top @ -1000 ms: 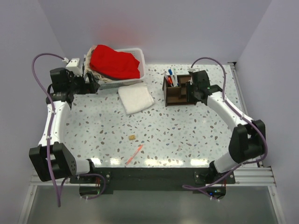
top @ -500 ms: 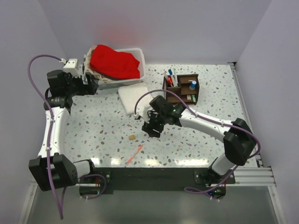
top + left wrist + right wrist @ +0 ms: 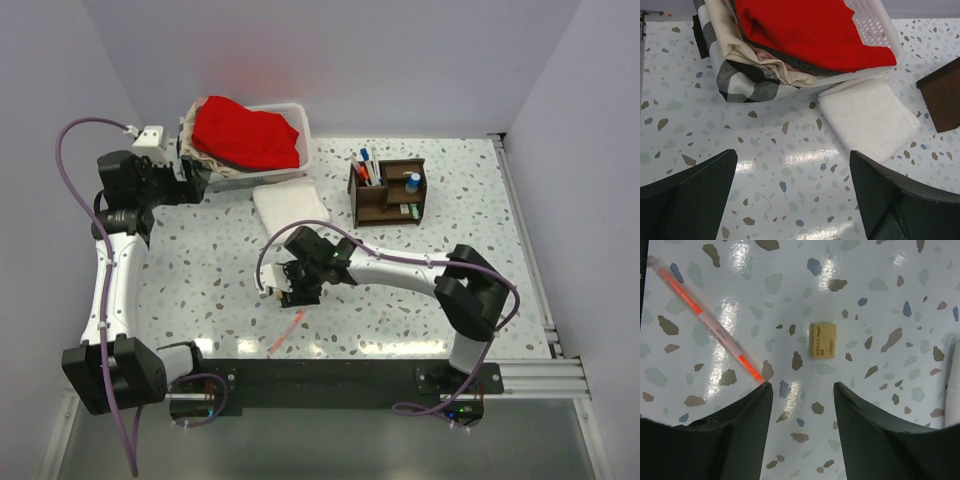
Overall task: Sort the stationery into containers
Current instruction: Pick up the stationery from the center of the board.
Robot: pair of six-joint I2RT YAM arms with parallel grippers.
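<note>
Right wrist view: a small beige block (image 3: 823, 341) lies flat on the speckled table (image 3: 880, 300), just ahead of the right gripper (image 3: 801, 387). The gripper's fingers are spread apart with nothing between them. A pink-orange pen (image 3: 707, 325) lies slantwise beside the block without touching it, its near end close to one fingertip.

In the top view both items sit well apart from the brown wooden organizer (image 3: 387, 195), to its near left. The right gripper hangs over the block and partly hides it there. The organizer stands upright and holds several pens (image 3: 368, 168) in one compartment and a small blue bottle (image 3: 412, 182) in another.

Just left of the organizer lies a folded white cloth (image 3: 290, 210). Farther left is a white basket (image 3: 305, 130) filled with a red cloth (image 3: 245, 135). The left gripper (image 3: 793, 155) hovers well to the left of the organizer, near the basket, its fingers wide apart and empty.
</note>
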